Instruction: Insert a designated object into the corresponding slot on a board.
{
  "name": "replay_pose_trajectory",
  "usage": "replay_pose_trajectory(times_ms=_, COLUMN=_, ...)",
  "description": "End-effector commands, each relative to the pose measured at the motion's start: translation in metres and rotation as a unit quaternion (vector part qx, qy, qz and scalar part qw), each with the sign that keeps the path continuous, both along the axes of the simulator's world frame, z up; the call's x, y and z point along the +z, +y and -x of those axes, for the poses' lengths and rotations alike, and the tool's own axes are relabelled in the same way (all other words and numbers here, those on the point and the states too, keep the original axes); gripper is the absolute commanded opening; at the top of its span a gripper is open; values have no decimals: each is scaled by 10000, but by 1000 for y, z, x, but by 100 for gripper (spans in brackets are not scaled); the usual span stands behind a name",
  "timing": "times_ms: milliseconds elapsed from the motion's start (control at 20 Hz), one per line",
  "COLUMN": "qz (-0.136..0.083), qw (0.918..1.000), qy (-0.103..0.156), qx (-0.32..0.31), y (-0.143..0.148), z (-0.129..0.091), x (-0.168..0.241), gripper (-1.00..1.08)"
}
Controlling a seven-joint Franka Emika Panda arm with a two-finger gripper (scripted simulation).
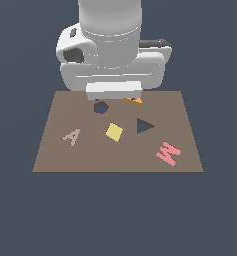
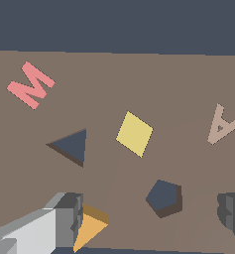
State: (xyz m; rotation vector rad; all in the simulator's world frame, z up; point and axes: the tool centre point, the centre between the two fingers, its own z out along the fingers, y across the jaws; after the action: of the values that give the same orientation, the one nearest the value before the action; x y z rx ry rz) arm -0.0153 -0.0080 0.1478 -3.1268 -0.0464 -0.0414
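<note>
1. In the exterior view, the arm's body hid the gripper (image 1: 115,97), which hung high over the far edge of the board (image 1: 55,155). Only a sliver of the orange triangle (image 1: 134,101) showed beneath it. The triangular slot (image 1: 144,126) lay nearer the camera, apparently unfilled.
2. The wrist view revealed what that one hid: the jaws were spread wide, one finger (image 2: 64,218) partly hiding the orange triangle (image 2: 89,225), the other well apart beyond the dark pentagonal cutout (image 2: 164,197). Nothing was grasped, probably lined up for a pinch.
</note>
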Motion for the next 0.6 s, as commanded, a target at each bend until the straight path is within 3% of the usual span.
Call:
replay_pose_trajectory(times_ms=0, qz=11, qw=9998, qy=22, qx=183, y=11, z=13, x=-15, gripper=100)
replay_pose_trajectory(times_ms=550, qz=61, qw=9952, qy=100, qx=967, y=51, z=70, x=-79, gripper=100)
